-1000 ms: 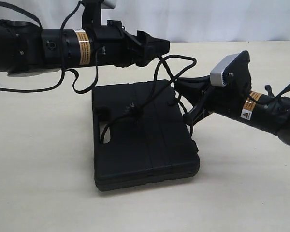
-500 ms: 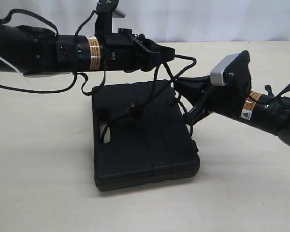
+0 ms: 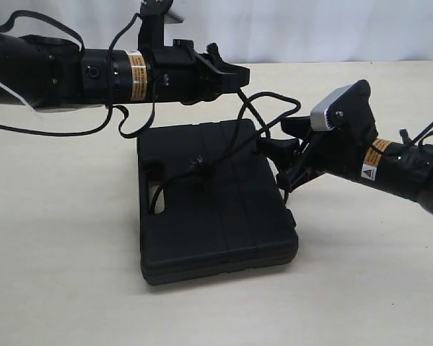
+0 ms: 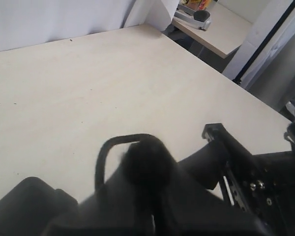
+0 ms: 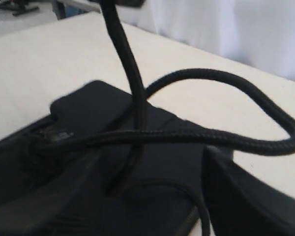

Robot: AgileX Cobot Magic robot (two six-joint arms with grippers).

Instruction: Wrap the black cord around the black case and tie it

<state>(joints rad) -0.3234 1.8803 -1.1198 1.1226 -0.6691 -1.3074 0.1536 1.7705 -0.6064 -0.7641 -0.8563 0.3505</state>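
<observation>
Matte black plastic, the black case (image 3: 216,209) lies flat on the pale desk (image 3: 65,274) in the middle of the scene, with its handle slot toward the left arm's side. The black cord (image 3: 200,164) crosses the lid, its frayed knot (fuzzy, close to the handle slot) resting on top. It then leaves the far edge and bows out in a free loop above the desk. One strand rises straight to the left pincer (image 3: 238,73), which hovers over the case's far edge, pinched on the cord; its own wrist view is too blurred to add more. The right pincer (image 3: 280,153) sits low by the case's far right corner, fingers spread wide, with the cord crossing the gap unclamped.
</observation>
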